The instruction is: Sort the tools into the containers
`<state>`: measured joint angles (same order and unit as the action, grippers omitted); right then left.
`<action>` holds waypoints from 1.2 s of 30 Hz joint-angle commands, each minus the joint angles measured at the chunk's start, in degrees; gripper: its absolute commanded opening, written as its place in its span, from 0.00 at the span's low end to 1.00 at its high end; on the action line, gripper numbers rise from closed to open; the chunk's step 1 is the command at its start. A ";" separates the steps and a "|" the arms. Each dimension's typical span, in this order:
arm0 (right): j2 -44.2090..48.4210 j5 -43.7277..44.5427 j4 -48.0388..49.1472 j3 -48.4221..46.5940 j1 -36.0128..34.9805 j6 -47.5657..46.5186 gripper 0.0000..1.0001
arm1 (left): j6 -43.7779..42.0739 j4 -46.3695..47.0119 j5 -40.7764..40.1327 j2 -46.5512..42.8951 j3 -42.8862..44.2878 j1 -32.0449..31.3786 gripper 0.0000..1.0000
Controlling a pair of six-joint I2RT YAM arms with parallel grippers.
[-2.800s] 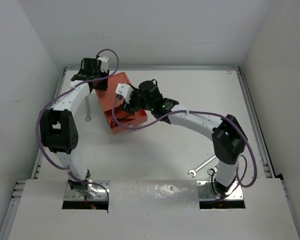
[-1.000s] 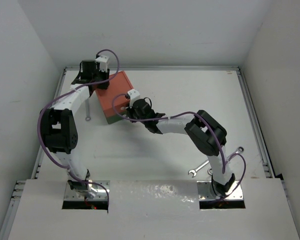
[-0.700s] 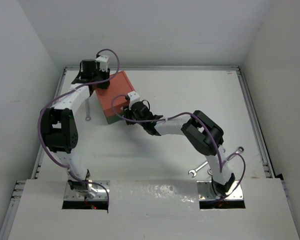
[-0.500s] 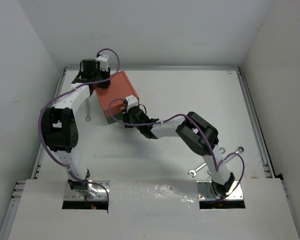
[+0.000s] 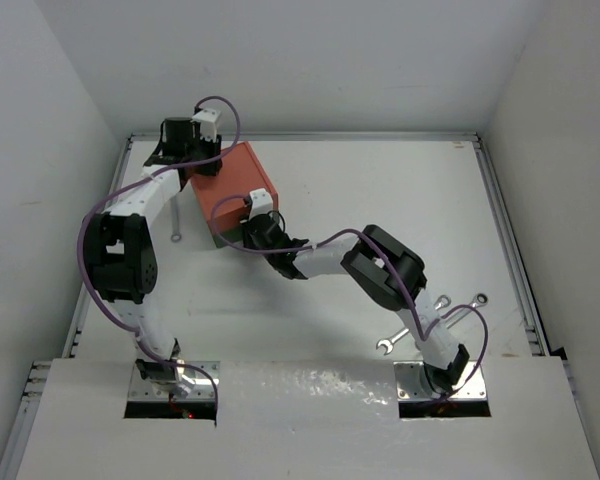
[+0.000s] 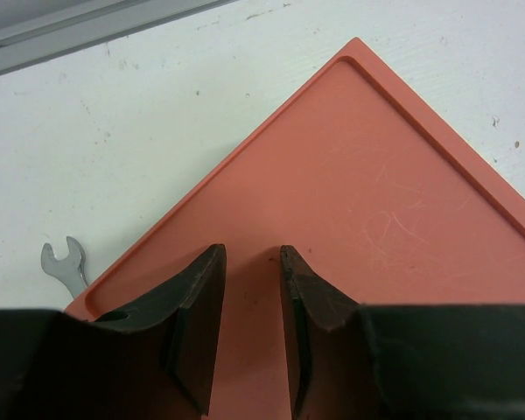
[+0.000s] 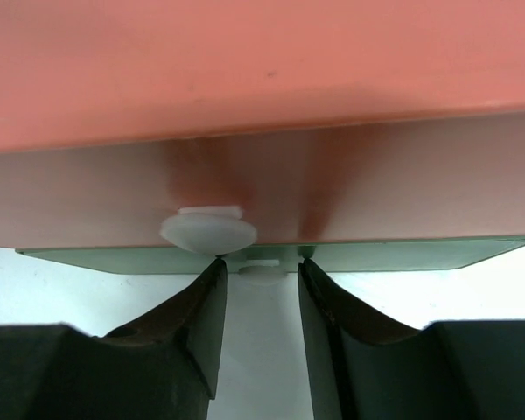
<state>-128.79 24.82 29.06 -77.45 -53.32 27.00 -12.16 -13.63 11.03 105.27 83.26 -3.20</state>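
Observation:
The small box (image 5: 230, 185) has an orange-red top and both drawers pushed in. In the right wrist view the orange-red drawer front (image 7: 376, 184) carries a white knob (image 7: 208, 231). The dark green drawer (image 7: 420, 254) sits below with its own white knob (image 7: 262, 271). My right gripper (image 7: 259, 262) is open at the box front (image 5: 250, 228), its fingers on either side of the lower knob. My left gripper (image 6: 249, 254) is open over the box's back corner (image 5: 202, 168). Slim silver wrenches lie left of the box (image 5: 177, 224) (image 6: 63, 262) and near the right arm base (image 5: 400, 335). No hex key shows.
The two small wrenches (image 5: 442, 302) (image 5: 479, 298) at the right lie near the purple cable (image 5: 480, 320). A raised metal rail (image 5: 505, 230) edges the white table; white walls close in on three sides.
The orange-red drawer, open 2.8 s ago, is now shut. My right arm has folded in and its gripper has moved lower, to the green drawer's knob. The left arm holds still.

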 commanded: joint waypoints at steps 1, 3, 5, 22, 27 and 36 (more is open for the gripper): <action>-1.02 2.25 4.87 -3.93 -0.29 0.33 0.36 | 0.12 -8.43 1.45 3.18 -2.67 0.21 0.28; -1.11 2.25 4.78 -4.11 -0.29 0.33 0.32 | 0.04 -8.43 1.45 3.18 -2.76 0.21 0.28; -1.55 2.43 4.43 -4.46 -0.29 0.33 0.32 | 0.03 -8.34 1.45 3.27 -2.76 0.21 0.28; -1.11 2.16 7.42 -3.50 -0.29 -3.89 0.00 | 0.39 -8.35 1.98 3.45 -2.84 0.21 0.28; 1.69 0.32 7.76 0.35 -0.82 -7.40 0.00 | 0.56 -8.26 1.89 3.71 -2.67 0.30 0.28; 10.75 -5.39 11.81 14.33 -4.77 -15.66 0.00 | 1.09 -8.43 1.45 4.50 -1.18 0.30 0.28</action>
<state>-123.02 22.41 35.68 -65.82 -56.14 15.88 -12.16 -13.04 11.49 105.71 83.40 -3.20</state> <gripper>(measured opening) 0.146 0.285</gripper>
